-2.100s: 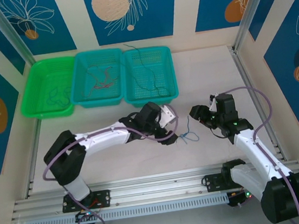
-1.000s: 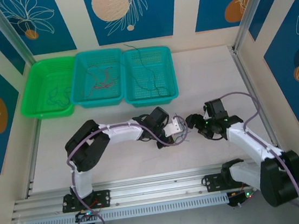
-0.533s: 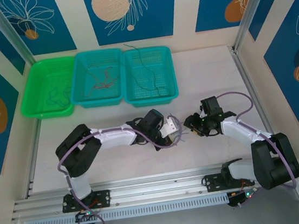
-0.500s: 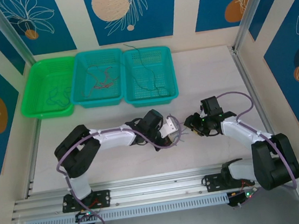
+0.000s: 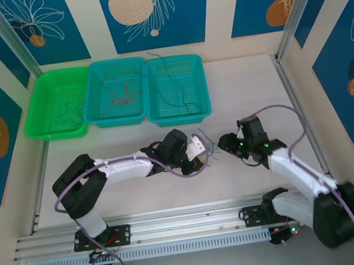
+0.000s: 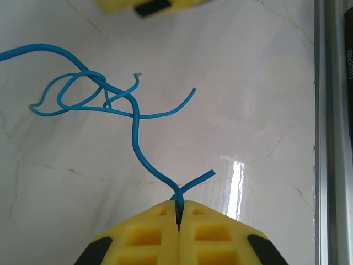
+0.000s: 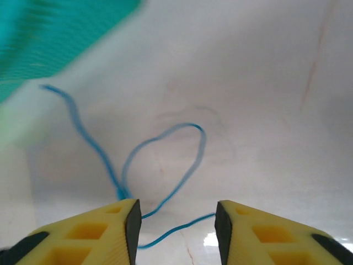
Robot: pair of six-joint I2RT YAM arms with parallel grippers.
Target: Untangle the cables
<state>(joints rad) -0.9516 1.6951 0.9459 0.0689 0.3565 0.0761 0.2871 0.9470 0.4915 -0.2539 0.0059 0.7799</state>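
A thin blue cable with a loose knot lies on the white table between the two arms, seen from above as a small tangle. My left gripper is shut on one end of it, and a short tail sticks out beside the jaws. My right gripper is open. A blue loop lies just ahead of it, and two strands of the cable run through the gap between its yellow fingers. From above, the left gripper and the right gripper face each other closely.
Three baskets stand in a row at the back: a green one, a teal one and another teal one. Each holds thin wires, with red ones in the middle. A metal rail runs along the table's right edge.
Both grippers have shifted a little, and the blue cable now shows between them. The right arm has swung out and straightened.
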